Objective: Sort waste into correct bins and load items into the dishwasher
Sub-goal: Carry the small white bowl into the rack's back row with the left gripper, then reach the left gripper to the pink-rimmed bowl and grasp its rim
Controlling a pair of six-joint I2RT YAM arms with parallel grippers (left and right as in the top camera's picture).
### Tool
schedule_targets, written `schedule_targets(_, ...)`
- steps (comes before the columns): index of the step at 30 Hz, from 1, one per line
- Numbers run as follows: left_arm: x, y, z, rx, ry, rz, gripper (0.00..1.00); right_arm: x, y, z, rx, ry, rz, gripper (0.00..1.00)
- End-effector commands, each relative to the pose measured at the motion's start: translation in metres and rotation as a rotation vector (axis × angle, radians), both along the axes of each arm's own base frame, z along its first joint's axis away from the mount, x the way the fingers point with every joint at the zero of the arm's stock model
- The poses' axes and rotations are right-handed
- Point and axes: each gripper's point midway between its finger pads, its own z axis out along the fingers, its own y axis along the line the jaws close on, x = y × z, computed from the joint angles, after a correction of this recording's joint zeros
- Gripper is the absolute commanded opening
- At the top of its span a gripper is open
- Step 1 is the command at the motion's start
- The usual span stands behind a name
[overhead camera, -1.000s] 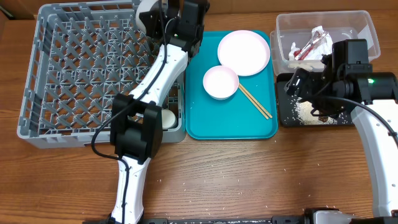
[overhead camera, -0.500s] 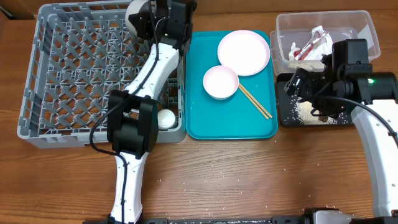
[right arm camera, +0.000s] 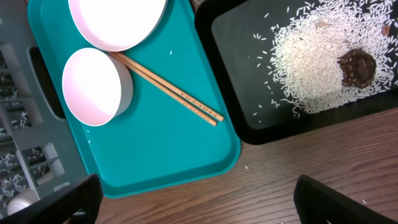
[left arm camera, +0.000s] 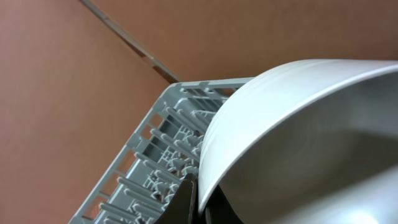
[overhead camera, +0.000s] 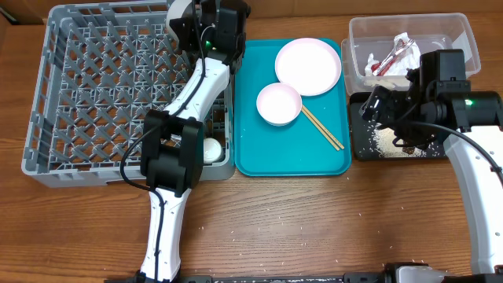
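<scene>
My left gripper (overhead camera: 191, 19) is shut on the rim of a white bowl (left arm camera: 298, 124), which hangs tilted over the back right corner of the grey dishwasher rack (overhead camera: 94, 94). A small white cup (overhead camera: 211, 149) lies in the rack's front right corner. On the teal tray (overhead camera: 291, 161) rest a white plate (overhead camera: 308, 66), a second white bowl (overhead camera: 279, 104) and two chopsticks (overhead camera: 322, 128). My right gripper (overhead camera: 385, 118) stands open over the black tray's (overhead camera: 361, 149) left edge, holding nothing. That bin holds rice (right arm camera: 311, 68) and a brown lump (right arm camera: 357, 67). A crumpled wrapper (overhead camera: 393, 55) lies in the clear tub (overhead camera: 464, 31).
Scattered rice grains lie on the wooden table in front of the trays. The rack, teal tray and the two bins stand side by side across the back half of the table.
My left gripper has carried the white bowl a little lower, still above the rack's back right corner. The right arm has stayed put.
</scene>
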Motion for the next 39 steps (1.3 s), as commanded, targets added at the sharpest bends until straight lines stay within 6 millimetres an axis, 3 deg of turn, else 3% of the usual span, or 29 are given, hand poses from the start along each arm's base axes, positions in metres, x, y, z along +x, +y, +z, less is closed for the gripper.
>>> schedule_targets(1,0.002,-0.018,-0.014,-0.015,0.023,-0.046,0.04,0.0,-0.001,0.0,-0.012,-0.004,0.002,1.0)
schedule_targets(5,-0.004,-0.035,-0.022,0.005,0.086,-0.076,0.04,0.0,-0.001,0.0,-0.012,-0.004,0.002,1.0)
schedule_targets(9,-0.01,-0.053,-0.026,0.022,0.125,-0.106,0.21,0.0,-0.001,0.0,-0.012,-0.004,0.002,1.0)
schedule_targets(11,-0.012,-0.06,-0.027,0.03,0.138,-0.117,0.38,0.0,-0.001,0.0,-0.012,-0.004,0.002,1.0)
schedule_targets(14,-0.016,-0.071,-0.022,0.046,0.137,-0.126,0.53,0.0,-0.001,0.0,-0.012,-0.004,0.002,1.0)
schedule_targets(23,-0.023,-0.095,0.003,0.078,0.159,-0.19,0.62,0.0,-0.001,0.0,-0.012,-0.004,0.002,1.0)
schedule_targets(29,-0.039,-0.141,0.01,-0.122,0.249,-0.436,0.63,0.0,-0.001,0.0,-0.012,-0.004,0.002,1.0)
schedule_targets(32,-0.06,-0.169,-0.001,-0.35,0.345,-0.581,0.63,0.0,-0.001,0.0,-0.012,-0.004,0.002,1.0)
schedule_targets(36,-0.094,-0.222,-0.018,-0.663,0.53,-0.835,0.65,0.0,-0.001,0.0,-0.012,-0.004,0.002,1.0)
schedule_targets(39,-0.108,-0.237,-0.031,-0.758,0.613,-0.9,0.65,0.0,-0.001,0.0,-0.012,-0.004,0.002,1.0)
